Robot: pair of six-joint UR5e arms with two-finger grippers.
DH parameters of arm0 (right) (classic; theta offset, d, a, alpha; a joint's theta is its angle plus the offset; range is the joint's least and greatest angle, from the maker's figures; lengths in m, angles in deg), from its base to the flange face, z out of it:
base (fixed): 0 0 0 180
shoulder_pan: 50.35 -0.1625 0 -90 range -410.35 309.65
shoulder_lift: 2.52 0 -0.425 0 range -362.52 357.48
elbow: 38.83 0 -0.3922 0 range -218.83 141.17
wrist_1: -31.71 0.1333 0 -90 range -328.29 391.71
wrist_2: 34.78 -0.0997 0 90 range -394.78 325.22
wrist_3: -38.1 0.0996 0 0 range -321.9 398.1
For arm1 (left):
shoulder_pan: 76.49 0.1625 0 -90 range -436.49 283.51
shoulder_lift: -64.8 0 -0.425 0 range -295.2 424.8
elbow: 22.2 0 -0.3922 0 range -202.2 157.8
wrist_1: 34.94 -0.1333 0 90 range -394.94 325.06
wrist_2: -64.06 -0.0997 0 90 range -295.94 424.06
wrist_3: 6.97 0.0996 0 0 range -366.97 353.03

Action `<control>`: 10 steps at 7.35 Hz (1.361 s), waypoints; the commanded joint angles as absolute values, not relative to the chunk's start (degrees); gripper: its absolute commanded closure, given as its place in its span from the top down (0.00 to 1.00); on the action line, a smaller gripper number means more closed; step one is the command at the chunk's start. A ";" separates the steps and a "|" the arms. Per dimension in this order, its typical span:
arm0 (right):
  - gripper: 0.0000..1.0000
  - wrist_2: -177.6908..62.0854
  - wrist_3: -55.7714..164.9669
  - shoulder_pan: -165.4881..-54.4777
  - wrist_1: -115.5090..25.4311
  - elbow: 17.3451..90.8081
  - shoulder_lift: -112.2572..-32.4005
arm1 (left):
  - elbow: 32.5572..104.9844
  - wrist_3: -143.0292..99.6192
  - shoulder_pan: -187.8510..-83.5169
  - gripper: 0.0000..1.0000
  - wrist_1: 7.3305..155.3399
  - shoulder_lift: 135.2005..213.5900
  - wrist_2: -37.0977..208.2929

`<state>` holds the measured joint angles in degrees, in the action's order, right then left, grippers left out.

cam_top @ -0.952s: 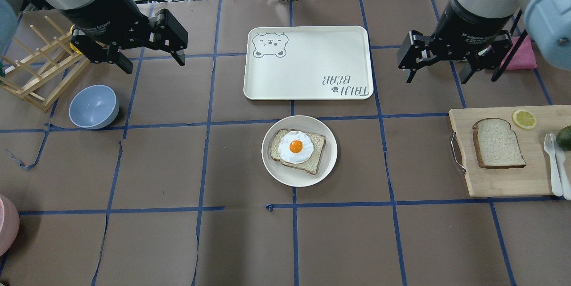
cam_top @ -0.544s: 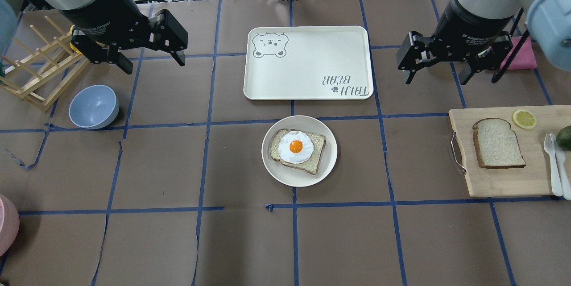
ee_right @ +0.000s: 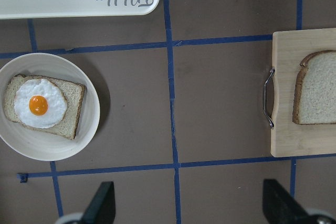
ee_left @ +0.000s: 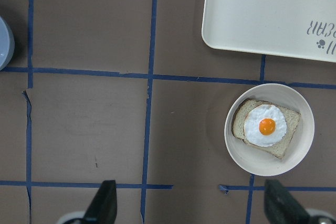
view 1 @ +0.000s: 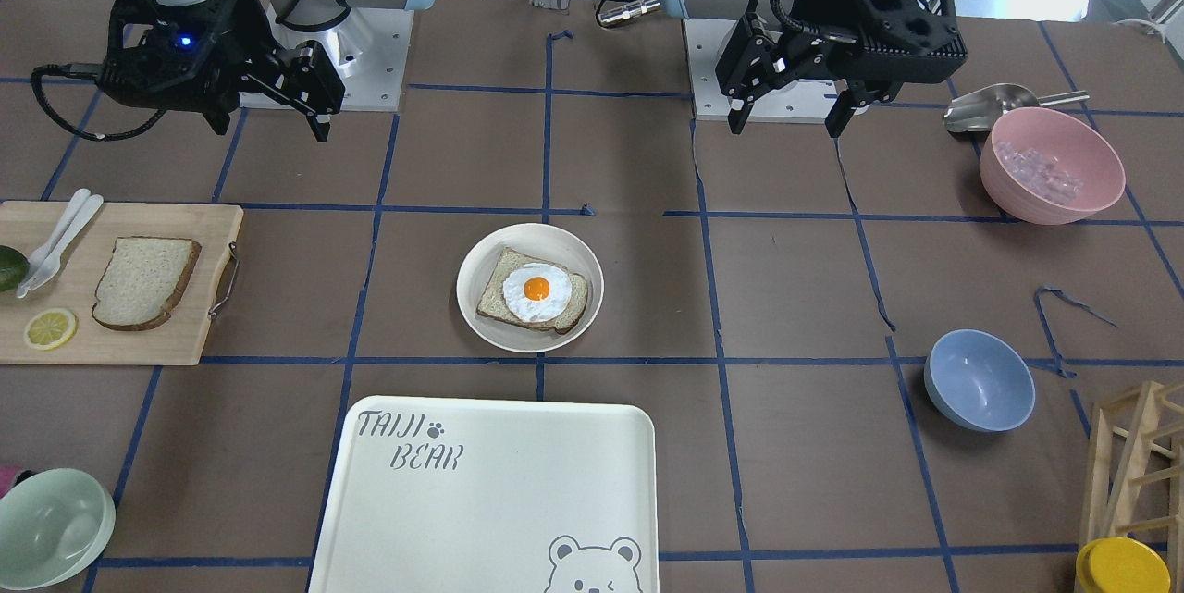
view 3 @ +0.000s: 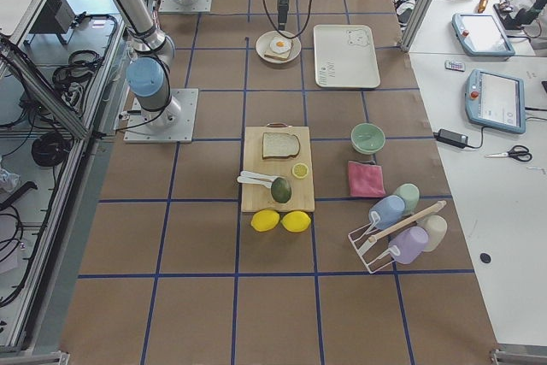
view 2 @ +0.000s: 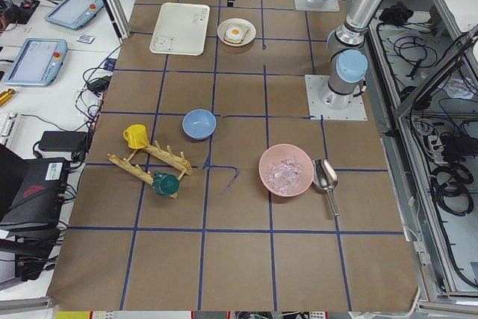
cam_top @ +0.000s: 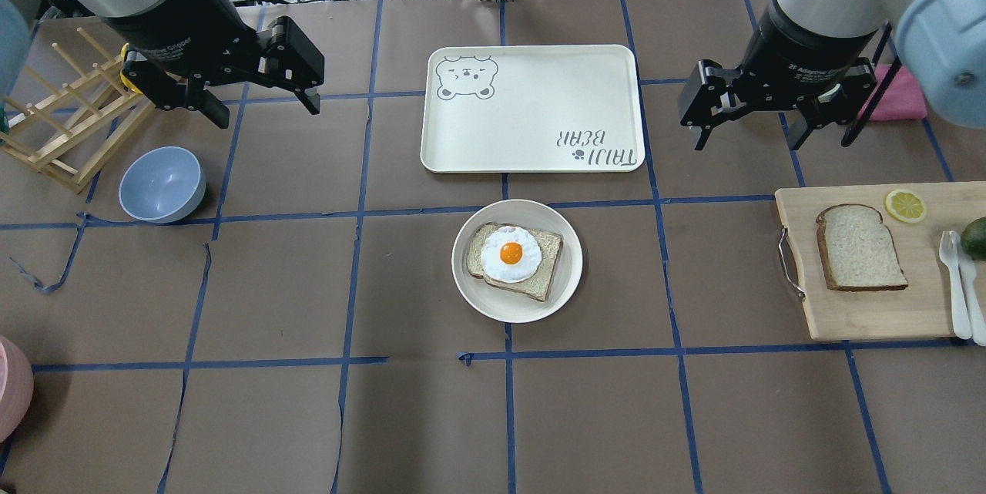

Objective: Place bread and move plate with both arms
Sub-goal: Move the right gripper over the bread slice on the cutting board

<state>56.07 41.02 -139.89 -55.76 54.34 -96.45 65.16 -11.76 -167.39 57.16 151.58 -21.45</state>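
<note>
The bread [cam_top: 859,257] lies flat on a wooden cutting board [cam_top: 870,317] at the right; it also shows in the front view [view 1: 145,281] and the right wrist view [ee_right: 317,95]. The plate [cam_top: 493,307] sits mid-table and holds a second slice topped with a fried egg [cam_top: 510,253]. The plate also shows in the left wrist view [ee_left: 252,163]. My right gripper [cam_top: 746,141] hangs open and empty above the table, beyond the board's left end. My left gripper [cam_top: 266,110] hangs open and empty at the far left, well away from the plate.
A white bear-printed tray [cam_top: 531,109] lies just beyond the plate. A blue bowl [cam_top: 162,184] and a wooden rack [cam_top: 62,124] stand at the left. A lemon slice [cam_top: 905,205], white cutlery [cam_top: 955,286] and an avocado share the board. A pink cloth [cam_top: 901,97] lies behind the right gripper.
My right gripper has shifted slightly to the left and a little nearer. The left arm, bread and plate have not moved.
</note>
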 commanded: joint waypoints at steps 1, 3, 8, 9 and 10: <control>1.00 56.45 41.70 -139.82 -56.62 54.51 -95.95 | 65.16 -11.81 -167.45 1.00 57.17 151.55 -21.45; 1.00 56.45 41.70 -138.86 -56.97 54.60 -93.77 | 65.16 -11.81 -167.37 1.00 57.17 151.55 -21.45; 1.00 62.25 41.00 -127.01 -63.87 57.30 -86.65 | 65.16 -11.72 -167.45 1.00 57.17 151.55 -21.37; 1.00 62.42 40.74 -126.64 -68.70 61.15 -84.46 | 65.16 -11.72 -167.37 1.00 57.17 151.46 -21.37; 1.00 62.51 40.65 -125.94 -69.45 63.80 -84.35 | 65.16 -11.37 -167.28 1.00 57.34 151.20 -21.54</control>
<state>62.36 40.86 -126.98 -66.64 60.21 -85.46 65.16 -11.63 -167.37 57.21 151.42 -21.42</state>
